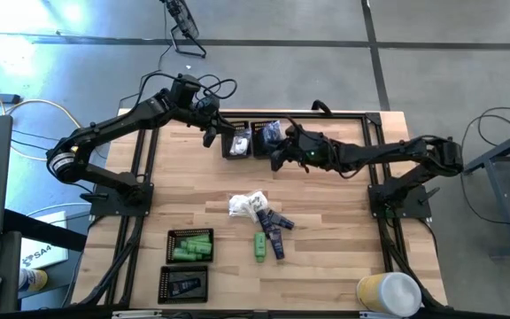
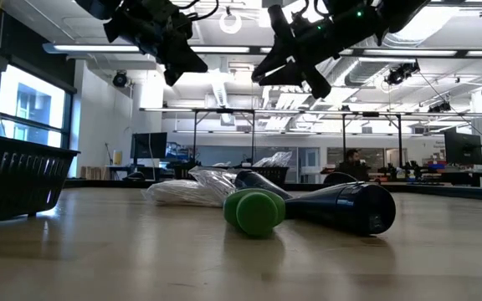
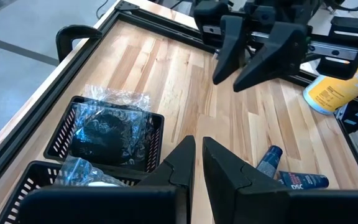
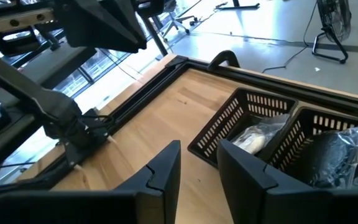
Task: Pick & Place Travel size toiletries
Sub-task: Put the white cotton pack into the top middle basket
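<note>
Our left end effector (image 1: 209, 135) and right end effector (image 1: 277, 159) hover empty, fingers slightly apart, beside the black mesh trays (image 1: 236, 143) at the surface's far edge. Loose green and navy tubes (image 1: 268, 237) wait mid-surface for sorting.

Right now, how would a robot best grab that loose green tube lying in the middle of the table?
Probably from straight above, with the fingers closing across the green tube at mid-length. It lies flat on the table, its long sides mostly free, though a navy tube lies close on one side.
</note>
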Robot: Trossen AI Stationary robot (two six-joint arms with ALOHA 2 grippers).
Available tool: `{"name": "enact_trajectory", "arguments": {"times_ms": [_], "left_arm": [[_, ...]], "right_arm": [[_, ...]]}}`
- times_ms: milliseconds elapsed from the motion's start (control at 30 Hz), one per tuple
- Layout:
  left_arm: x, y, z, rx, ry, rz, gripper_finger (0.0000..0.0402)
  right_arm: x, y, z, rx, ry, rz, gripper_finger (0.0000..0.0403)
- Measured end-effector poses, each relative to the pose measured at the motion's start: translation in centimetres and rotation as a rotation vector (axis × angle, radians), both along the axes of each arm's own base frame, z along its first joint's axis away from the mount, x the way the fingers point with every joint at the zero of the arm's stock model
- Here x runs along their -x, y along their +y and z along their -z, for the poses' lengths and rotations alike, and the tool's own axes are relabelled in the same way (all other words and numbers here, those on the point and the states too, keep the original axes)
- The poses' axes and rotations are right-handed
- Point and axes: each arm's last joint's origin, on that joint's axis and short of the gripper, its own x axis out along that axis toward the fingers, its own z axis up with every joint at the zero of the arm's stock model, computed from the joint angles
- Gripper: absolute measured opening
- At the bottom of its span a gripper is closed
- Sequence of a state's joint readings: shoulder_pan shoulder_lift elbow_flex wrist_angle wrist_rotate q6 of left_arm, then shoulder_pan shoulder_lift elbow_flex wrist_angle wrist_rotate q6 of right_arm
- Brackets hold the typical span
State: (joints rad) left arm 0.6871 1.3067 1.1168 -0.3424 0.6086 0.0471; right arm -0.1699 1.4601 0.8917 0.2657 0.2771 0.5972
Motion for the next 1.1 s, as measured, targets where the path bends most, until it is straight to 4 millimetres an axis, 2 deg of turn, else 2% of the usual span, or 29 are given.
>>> {"name": "enact_trajectory", "arguments": {"times_ms": [300, 600, 867, 1100], "left_arm": [[0.0, 0.0, 0.0, 0.003, 0.000, -0.001, 0.0028], [0.0, 0.0, 0.0, 0.008, -0.001, 0.002, 0.0028], [0.1, -0.2, 0.2, 0.076, 0.020, -0.011, 0.0028], [-1.0, -2.2, 0.6, 0.096, 0.061, 0.070, 0.0028]], "right_arm": [[-0.1, 0.4, 0.0, 0.000, 0.000, -0.015, 0.0097], [-0.2, 0.7, 0.0, -0.027, -0.004, -0.101, 0.0097], [-0.2, 0.7, 0.0, -0.039, -0.009, -0.112, 0.0097], [-0.5, 1.7, -0.5, -0.051, -0.064, -0.208, 0.0097]]}}
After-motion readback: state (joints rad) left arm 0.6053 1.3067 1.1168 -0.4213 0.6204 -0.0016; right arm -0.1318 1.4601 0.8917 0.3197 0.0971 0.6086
